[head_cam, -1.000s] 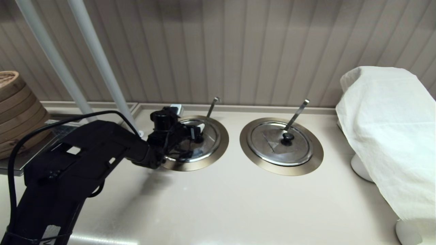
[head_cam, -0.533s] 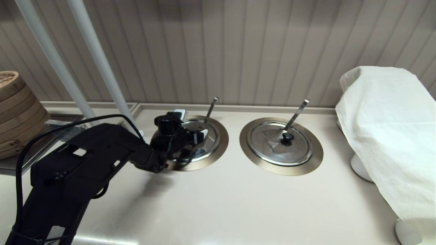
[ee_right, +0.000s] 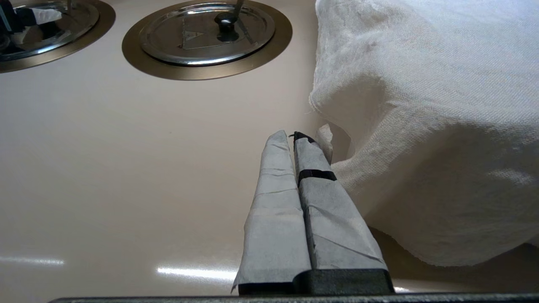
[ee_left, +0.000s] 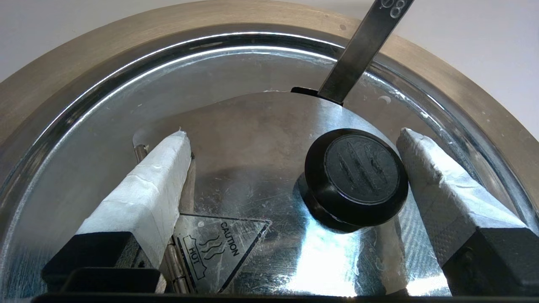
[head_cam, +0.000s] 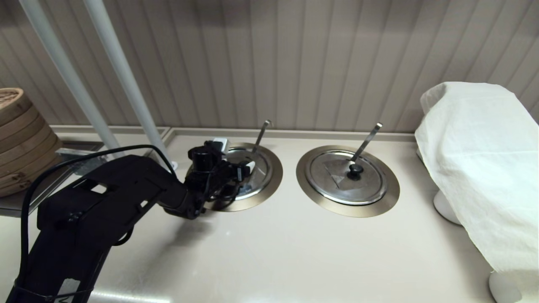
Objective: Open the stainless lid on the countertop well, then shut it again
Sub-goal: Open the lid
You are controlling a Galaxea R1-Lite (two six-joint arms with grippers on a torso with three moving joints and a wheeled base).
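Observation:
The stainless lid (head_cam: pixel 260 176) lies in the countertop well, ringed by the bronze-grey flange (head_cam: pixel 274 179). My left gripper (head_cam: pixel 243 167) hovers low over it, open. In the left wrist view the black knob (ee_left: pixel 358 174) sits between the taped fingers (ee_left: pixel 143 198), close beside the right-hand one and far from the other. The left gripper (ee_left: pixel 292 134) holds nothing. A small caution triangle (ee_left: pixel 214 248) shows on the lid (ee_left: pixel 236 139). The hook-tipped ladle handle (head_cam: pixel 261 134) rises from the notch. My right gripper (ee_right: pixel 294 136) rests shut low over the counter, out of the head view.
The twin lid (head_cam: pixel 346 177) with a straight handle (head_cam: pixel 367 141) sits to the right. A white cloth (head_cam: pixel 480 160) covers something at the right edge, close to the right gripper. Bamboo steamers (head_cam: pixel 19 139) stand far left, two white poles (head_cam: pixel 122 80) behind the left arm.
The left arm has come down a little over the lid. The lid and ladle handle have not moved.

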